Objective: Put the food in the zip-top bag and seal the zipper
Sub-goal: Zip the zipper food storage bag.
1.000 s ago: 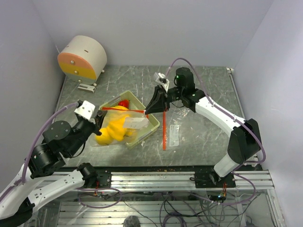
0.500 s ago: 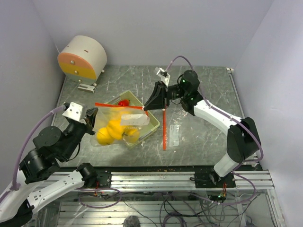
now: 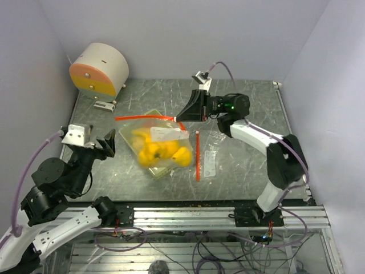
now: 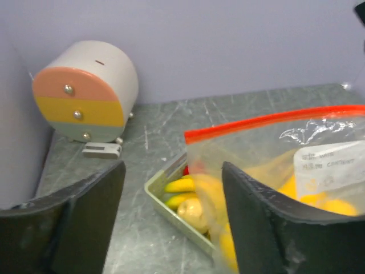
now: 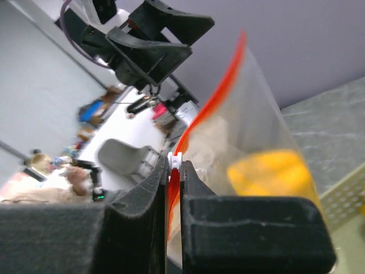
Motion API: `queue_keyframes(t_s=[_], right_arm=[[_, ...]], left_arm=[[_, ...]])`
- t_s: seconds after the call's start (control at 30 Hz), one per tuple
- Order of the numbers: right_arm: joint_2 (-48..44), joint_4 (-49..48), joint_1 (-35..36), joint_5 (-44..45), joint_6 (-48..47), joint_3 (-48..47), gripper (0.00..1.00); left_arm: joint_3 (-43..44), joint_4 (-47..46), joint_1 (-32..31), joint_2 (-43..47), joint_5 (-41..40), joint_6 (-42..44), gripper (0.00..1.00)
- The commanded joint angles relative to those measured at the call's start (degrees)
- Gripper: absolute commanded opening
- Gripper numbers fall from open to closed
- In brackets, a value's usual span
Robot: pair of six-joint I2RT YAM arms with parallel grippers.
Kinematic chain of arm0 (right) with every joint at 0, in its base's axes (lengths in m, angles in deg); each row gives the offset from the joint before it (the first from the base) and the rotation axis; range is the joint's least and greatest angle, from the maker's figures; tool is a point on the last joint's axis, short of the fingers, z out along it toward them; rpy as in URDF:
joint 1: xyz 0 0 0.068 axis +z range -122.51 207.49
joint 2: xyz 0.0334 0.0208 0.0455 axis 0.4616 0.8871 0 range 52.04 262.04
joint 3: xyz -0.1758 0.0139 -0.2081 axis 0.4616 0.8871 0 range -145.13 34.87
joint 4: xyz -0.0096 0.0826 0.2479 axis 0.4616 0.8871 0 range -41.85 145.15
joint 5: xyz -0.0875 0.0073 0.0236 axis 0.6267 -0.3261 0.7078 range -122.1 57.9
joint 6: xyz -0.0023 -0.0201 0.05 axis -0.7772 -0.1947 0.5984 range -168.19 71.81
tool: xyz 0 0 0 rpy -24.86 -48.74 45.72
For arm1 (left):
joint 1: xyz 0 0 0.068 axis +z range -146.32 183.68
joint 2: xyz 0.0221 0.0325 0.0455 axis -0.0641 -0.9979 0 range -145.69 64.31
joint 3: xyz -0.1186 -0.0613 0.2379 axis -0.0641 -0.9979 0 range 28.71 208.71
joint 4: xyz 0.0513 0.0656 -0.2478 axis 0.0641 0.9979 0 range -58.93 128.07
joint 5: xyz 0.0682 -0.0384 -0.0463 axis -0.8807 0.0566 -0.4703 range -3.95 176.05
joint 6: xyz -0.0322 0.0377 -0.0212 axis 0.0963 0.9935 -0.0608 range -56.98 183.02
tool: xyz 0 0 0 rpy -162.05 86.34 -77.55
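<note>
**Over the green tray, a loaded bag hangs from one hand**

Nearest the rail, the left hand [image 3: 108, 144] stands spread wide with nothing between its black fingers [image 4: 91, 217]. It is apart from the bag and faces it. Just beyond, the clear, floppy plastic zip-top bag [image 3: 165, 134] hangs over the pale green rectangular tray [image 4: 157, 193]. Parts of the tray show from beneath the bag on the scratched grey bench [image 3: 245, 165]. Glossy yellow toy fruits [image 3: 161, 152] are bunched in the bag's lower part, below a white label patch [image 4: 333, 162]. In the left wrist view a few yellow pieces and a small red piece [image 4: 187, 169] show at the tray's corner by the bag's edge. Whether the film covers them I cannot tell. Right of the tray a loose red-orange stick [image 3: 197, 155] lies flat beside a small clear packet [image 3: 210, 162]. Farther back, the narrow red-orange zipper strip [image 3: 145, 117] runs level along the bag's top, and the right hand [image 3: 181, 118] is pinched tight on its right end. Whether the strip is pressed closed is unclear. At the far left corner sits a round cream drum with a pink and orange face [image 3: 100, 69].
</note>
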Motion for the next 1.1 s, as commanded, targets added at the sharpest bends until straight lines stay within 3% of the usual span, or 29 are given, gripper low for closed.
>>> queue_keyframes(t_s=[0.0, 0.07, 0.13, 0.23, 0.37, 0.57, 0.93, 1.07], right_arm=[[-9.84, 29.79, -1.32, 2.40, -27.50, -3.30, 0.00], [-12.29, 54.96, -1.29, 8.61, -46.21, -9.12, 0.00], [-12.99, 72.73, -0.68, 17.89, -57.60, -15.18, 0.00], [-12.51, 82.90, 0.10, 29.97, -61.57, -19.84, 0.00], [-12.23, 86.71, 2.50, 43.18, -62.31, -21.38, 0.00], [-12.14, 88.54, 7.37, 59.43, -62.30, -21.47, 0.00], [-11.20, 90.96, 11.30, 66.59, -62.56, -22.83, 0.00], [-10.58, 92.13, 12.95, 69.22, -62.06, -23.24, 0.00]], left_arm=[[2.69, -2.41, 0.40, 2.39, -2.02, 1.05, 0.95], [4.19, -1.75, 0.41, 2.74, 1.51, 0.92, 0.99], [5.88, -1.62, 0.41, 2.14, 6.72, 0.89, 1.00], [7.01, -2.74, 0.42, -1.71, 14.00, 1.03, 1.00], [6.61, -6.36, 0.43, -9.86, 20.50, -0.58, 1.00], [-0.21, -21.93, 0.45, -17.29, 28.78, -1.89, 0.99], [-15.65, -45.91, 0.33, -24.48, 22.61, -8.27, 1.00], [-17.61, -53.71, 0.19, -28.34, 22.47, -10.47, 0.99]])
